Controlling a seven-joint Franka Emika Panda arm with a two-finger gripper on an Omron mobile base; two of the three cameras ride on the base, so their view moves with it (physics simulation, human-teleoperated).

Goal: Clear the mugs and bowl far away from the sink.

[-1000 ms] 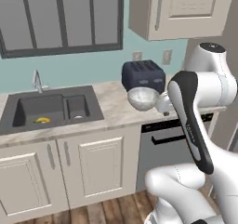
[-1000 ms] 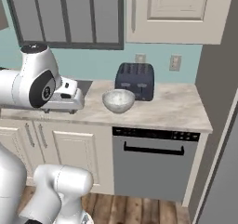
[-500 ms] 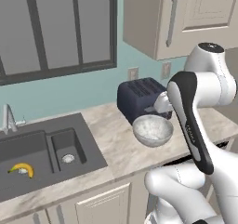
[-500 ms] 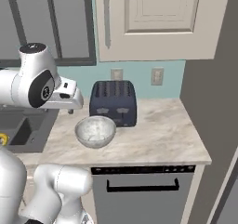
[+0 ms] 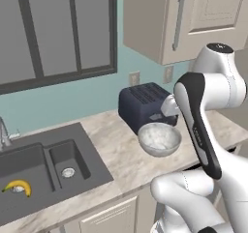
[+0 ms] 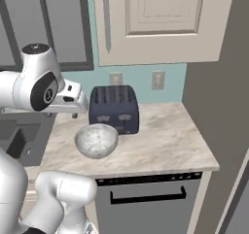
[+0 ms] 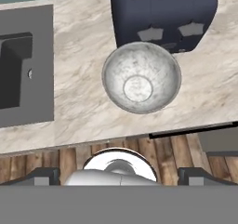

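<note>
The whitish-grey speckled bowl (image 5: 159,138) (image 6: 97,140) stands upright on the marble counter, just in front of the dark blue toaster (image 5: 145,106). In the hand view the bowl (image 7: 141,77) lies below the hand and slightly ahead of it. My gripper (image 7: 120,175) hangs above the counter's front edge, open, with nothing between its fingertips (image 7: 44,176). In the right base view the gripper (image 6: 75,112) is up and to the left of the bowl, clear of it. The dark grey double-basin sink (image 5: 92,164) (image 7: 42,65) lies left of the bowl. The mugs are out of view.
A yellow banana (image 5: 18,187) lies in the large left basin, with a thin silver faucet (image 5: 4,130) behind it. Wall cabinets (image 6: 151,24) hang above the toaster. A dishwasher front (image 6: 146,199) sits under the counter, and bare marble (image 6: 165,141) stretches right of the bowl.
The whole picture has shifted and grown: the base has driven closer to the counter. The bowl and toaster stay in place on the counter. My gripper stays open.
</note>
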